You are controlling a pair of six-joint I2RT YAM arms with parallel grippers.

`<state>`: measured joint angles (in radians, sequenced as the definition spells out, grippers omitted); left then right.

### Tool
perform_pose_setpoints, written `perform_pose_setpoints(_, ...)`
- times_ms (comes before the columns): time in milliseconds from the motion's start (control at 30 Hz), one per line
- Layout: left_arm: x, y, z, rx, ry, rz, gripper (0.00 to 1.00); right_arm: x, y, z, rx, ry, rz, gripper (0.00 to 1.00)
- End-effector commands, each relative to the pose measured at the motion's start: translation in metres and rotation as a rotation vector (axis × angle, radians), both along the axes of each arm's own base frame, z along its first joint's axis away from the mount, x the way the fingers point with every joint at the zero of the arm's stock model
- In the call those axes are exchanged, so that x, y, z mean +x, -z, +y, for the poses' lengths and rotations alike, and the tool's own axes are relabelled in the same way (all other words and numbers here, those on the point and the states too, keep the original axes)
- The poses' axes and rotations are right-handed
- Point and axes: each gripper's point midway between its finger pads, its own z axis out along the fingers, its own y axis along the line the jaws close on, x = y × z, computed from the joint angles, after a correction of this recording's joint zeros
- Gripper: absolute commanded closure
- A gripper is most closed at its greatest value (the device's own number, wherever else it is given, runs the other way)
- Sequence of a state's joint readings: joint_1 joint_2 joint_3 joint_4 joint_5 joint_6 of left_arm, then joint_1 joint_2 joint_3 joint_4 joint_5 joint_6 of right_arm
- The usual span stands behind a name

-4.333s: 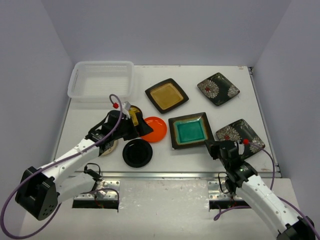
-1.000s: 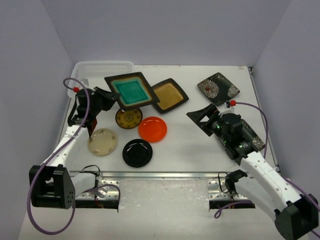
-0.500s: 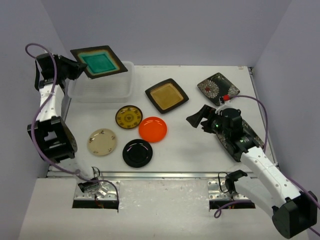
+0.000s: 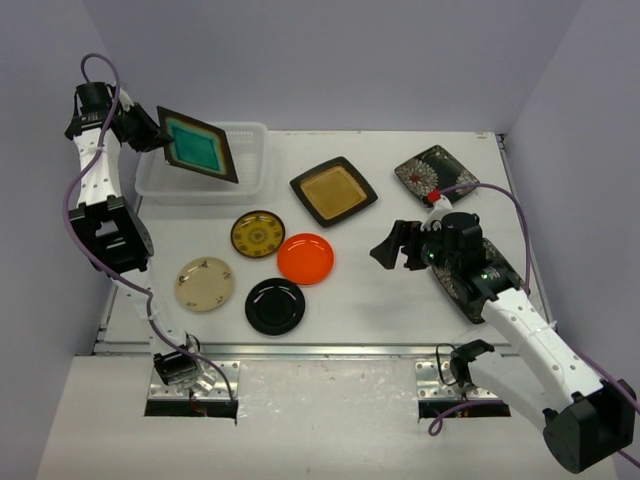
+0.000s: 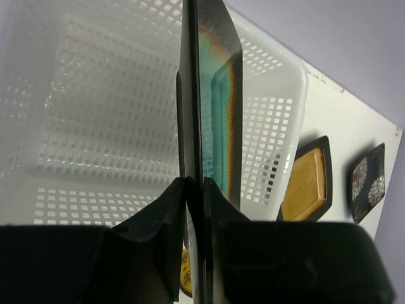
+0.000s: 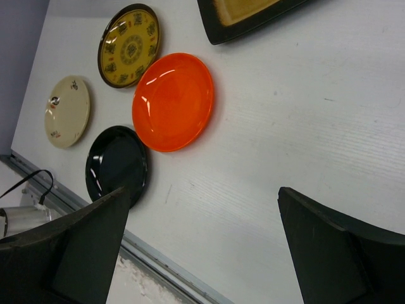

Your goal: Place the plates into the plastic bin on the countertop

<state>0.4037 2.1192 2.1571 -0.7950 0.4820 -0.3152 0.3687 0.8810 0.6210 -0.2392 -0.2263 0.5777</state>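
The left gripper [image 5: 194, 190] clamps the rim of the square teal glazed plate [image 5: 218, 107], which stands on edge over the white slotted plastic bin [image 5: 95, 126]. The right gripper [image 6: 204, 196] hangs spread wide above the white desk [image 6: 285, 126], near the round orange plate [image 6: 174, 101].

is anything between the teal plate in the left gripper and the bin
Nothing visible does. The left gripper holds the teal plate on edge directly over the bin. The part of the bin's floor that shows in the left wrist view has nothing lying on it.
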Motion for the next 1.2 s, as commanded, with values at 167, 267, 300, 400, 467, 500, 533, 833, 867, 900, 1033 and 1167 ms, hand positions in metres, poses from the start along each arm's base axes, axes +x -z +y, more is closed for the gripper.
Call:
perform_pose_setpoints(167,0.036,-0.043,-0.030,-0.035,0.253,-0.260,1.00,0.002,-0.018,0.006,-0.005,-0.071,-0.073,0.01)
perform_pose_setpoints(267,0.046,-0.042,-0.035,-0.047,0.300,-0.289,0.93,0.000,-0.016,0.006,0.004,-0.068,-0.067,0.01)
perform_pose_setpoints(300,0.051,-0.035,-0.035,-0.055,0.307,-0.286,0.92,-0.001,-0.019,0.005,0.014,-0.057,-0.073,0.01)
perform_pose_setpoints(400,0.061,-0.030,-0.036,-0.051,0.321,-0.298,0.88,-0.005,-0.025,0.008,0.049,-0.067,-0.100,0.01)
perform_pose_setpoints(467,0.064,-0.021,-0.038,-0.052,0.326,-0.285,0.86,-0.006,-0.027,0.008,0.058,-0.065,-0.108,0.01)
perform_pose_setpoints(500,0.068,-0.011,-0.038,-0.048,0.324,-0.269,0.86,-0.005,-0.026,0.008,0.056,-0.059,-0.104,0.01)
perform_pose_setpoints(533,0.071,-0.002,-0.039,-0.043,0.321,-0.252,0.85,-0.004,-0.025,0.007,0.053,-0.052,-0.099,0.01)
perform_pose_setpoints(833,0.077,0.065,-0.020,-0.004,0.220,-0.082,0.74,0.000,-0.007,0.011,0.058,-0.052,-0.042,0.01)
perform_pose_setpoints(867,0.076,0.066,-0.015,0.018,0.193,-0.066,0.68,0.002,-0.005,0.012,0.058,-0.051,-0.033,0.01)
perform_pose_setpoints(900,0.073,0.070,-0.011,0.035,0.168,-0.046,0.63,0.004,-0.002,0.013,0.058,-0.049,-0.025,0.01)
perform_pose_setpoints(1033,0.065,0.047,-0.002,0.092,0.099,-0.065,0.52,0.010,0.004,0.017,0.062,-0.050,0.006,0.01)
perform_pose_setpoints(1167,0.063,0.001,-0.003,0.116,0.077,-0.139,0.40,0.020,0.015,0.021,0.049,-0.050,0.046,0.01)
